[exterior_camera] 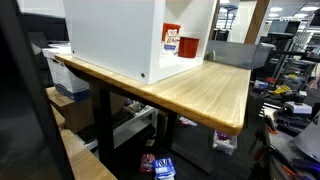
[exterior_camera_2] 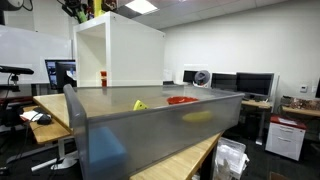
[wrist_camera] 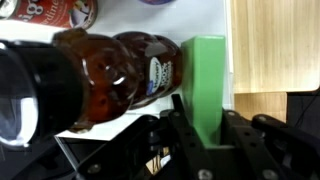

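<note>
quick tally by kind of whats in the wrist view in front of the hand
brown bottle: 1
labelled can: 1
purple thing, cut off at the top edge: 1
total: 3

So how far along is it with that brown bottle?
Looks done: the brown bottle is already over the white shelf floor, near a red-labelled can. In hand: the bottle rests against the hand at its green pad; it is not gripped. Left, probably: the hand has not yet come clear of the bottle.
</note>
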`<action>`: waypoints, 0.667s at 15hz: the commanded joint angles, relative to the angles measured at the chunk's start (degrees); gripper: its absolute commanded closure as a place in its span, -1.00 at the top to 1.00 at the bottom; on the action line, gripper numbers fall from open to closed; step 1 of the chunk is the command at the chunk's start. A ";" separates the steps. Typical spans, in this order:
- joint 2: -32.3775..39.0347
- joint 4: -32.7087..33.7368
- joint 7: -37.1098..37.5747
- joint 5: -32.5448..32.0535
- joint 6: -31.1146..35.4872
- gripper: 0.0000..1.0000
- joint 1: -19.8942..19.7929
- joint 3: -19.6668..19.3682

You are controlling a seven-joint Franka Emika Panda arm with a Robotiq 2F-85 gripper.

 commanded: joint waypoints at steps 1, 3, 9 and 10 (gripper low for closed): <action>0.52 0.44 -2.34 -1.54 -0.09 0.19 0.28 -0.40; 0.59 0.46 -2.47 -1.66 -0.13 0.40 0.40 -0.54; 0.58 0.50 -2.28 -2.25 0.06 0.82 1.01 -0.68; 0.55 0.49 -2.29 -2.34 0.09 0.20 1.07 -0.70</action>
